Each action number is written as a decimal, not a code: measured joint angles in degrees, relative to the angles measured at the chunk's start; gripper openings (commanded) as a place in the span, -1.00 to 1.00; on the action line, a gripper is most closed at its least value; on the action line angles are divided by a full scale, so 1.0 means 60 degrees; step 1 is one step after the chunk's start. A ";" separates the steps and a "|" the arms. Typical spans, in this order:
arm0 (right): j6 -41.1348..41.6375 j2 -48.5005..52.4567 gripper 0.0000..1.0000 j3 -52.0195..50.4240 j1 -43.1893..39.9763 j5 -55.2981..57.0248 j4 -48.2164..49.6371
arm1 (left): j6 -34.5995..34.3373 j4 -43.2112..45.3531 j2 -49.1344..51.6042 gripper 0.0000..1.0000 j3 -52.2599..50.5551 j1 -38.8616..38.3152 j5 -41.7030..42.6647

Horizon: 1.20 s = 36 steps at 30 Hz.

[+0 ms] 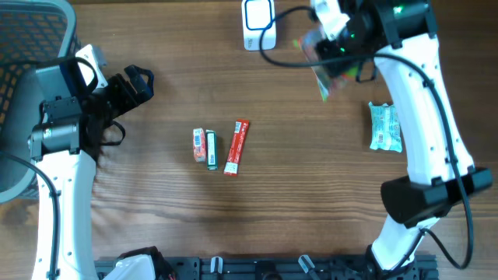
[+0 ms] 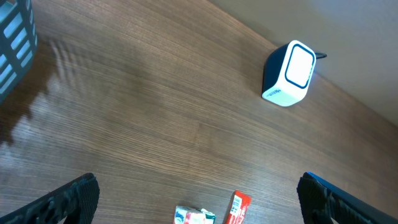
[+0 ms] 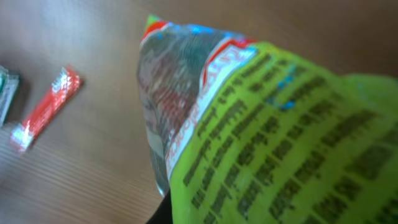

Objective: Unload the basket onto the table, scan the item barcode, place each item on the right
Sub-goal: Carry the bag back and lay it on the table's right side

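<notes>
The right gripper (image 1: pixel 336 48) is pinching a shiny, crinkly green bag (image 3: pixel 261 124) near the white, boxy scanner (image 1: pixel 257 23). The bag hides the fingers, and its print is too blurry to read. The left gripper (image 1: pixel 136 84) is spread wide over the wood table (image 1: pixel 311 179).

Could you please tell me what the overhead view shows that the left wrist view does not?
Only the overhead shows the right gripper shut on a green snack bag near the scanner, and a pale green packet beside that arm. Only the left wrist shows the scanner's dark side wall. Both show the scanner, the red stick packet, a small packet beside it, the wooden table and the open left gripper.
</notes>
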 measured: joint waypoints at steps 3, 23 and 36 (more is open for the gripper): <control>0.0040 0.0127 -0.91 -0.1217 -0.0437 -0.0350 0.0095 | 0.0000 -0.0004 0.0000 1.00 0.0000 0.0000 -0.0004; -0.0073 0.0357 0.50 -0.7410 -0.0674 0.1942 0.5395 | 0.0000 -0.0004 0.0000 1.00 0.0000 0.0000 0.0000; 0.3472 0.0353 0.08 -0.6936 -0.0586 -0.2266 0.6189 | -0.0004 -0.0007 0.0000 1.00 0.0000 0.0000 0.0000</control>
